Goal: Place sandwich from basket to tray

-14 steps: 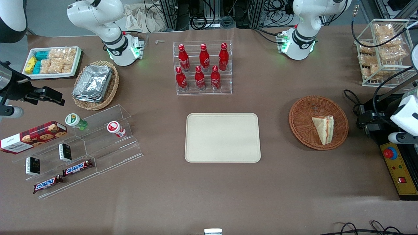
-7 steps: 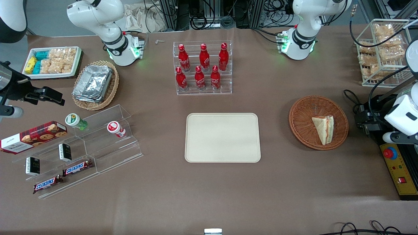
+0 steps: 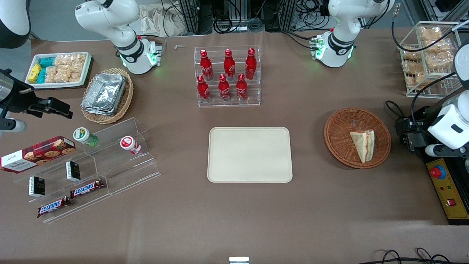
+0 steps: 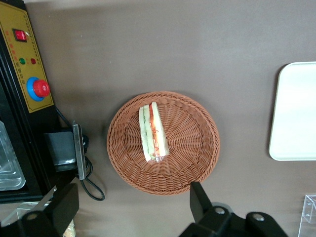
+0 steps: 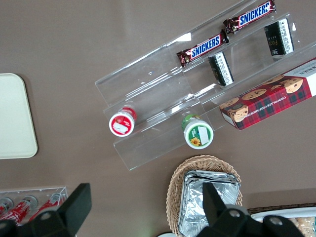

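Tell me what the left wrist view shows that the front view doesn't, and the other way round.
The left wrist view gives a closer look at the left pincer, open and high above the round reddish-brown wicker basket. The front view, unlike the left wrist view, shows the red bottles in the clear rack and the tan wicker basket of foil trays. Both show the triangular white-bread sandwich lying in the basket, and the empty cream rectangular tray.

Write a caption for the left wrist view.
Open gripper hovers above the sandwich lying in its basket.
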